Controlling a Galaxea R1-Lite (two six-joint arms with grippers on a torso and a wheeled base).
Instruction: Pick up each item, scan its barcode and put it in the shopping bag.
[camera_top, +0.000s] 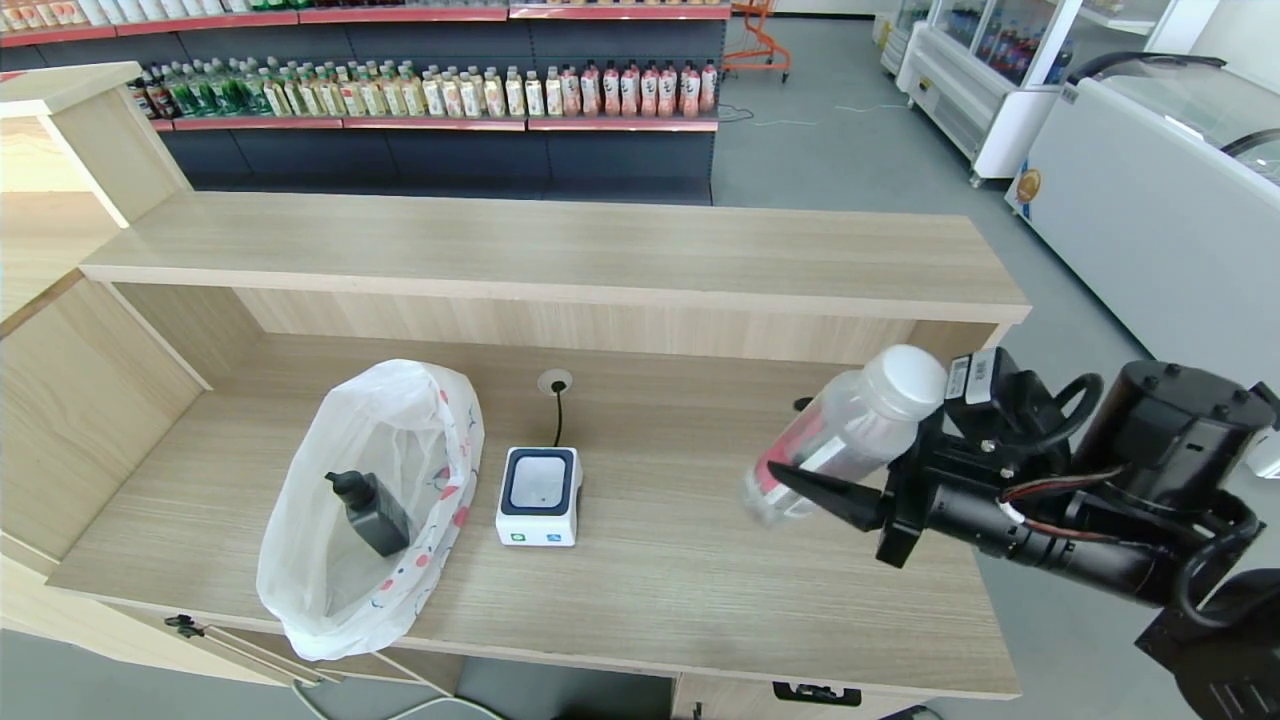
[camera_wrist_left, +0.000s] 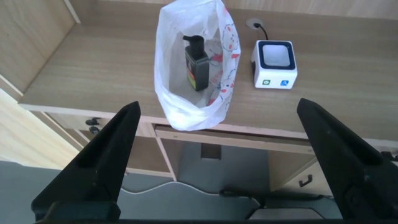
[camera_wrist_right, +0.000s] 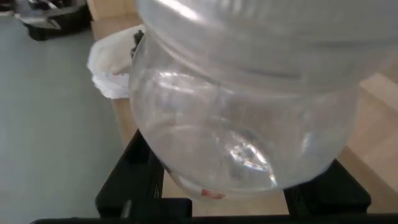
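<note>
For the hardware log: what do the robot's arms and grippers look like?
Right arm: black cylindrical segments, looping black hoses, red and white wires, a white printed label near the wrist. Right gripper and left gripper: matte black, long tapered fingers.

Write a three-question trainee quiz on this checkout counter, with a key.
1. True or false: the black pump bottle lies on the counter, outside the shopping bag.
2. What does the right gripper hold? A) a clear bottle with a white cap B) the black pump bottle C) nothing
3. Fill in: the ___ gripper is open and empty.
Key: 1 false, it is inside the shopping bag. 2 A. 3 left gripper.
</note>
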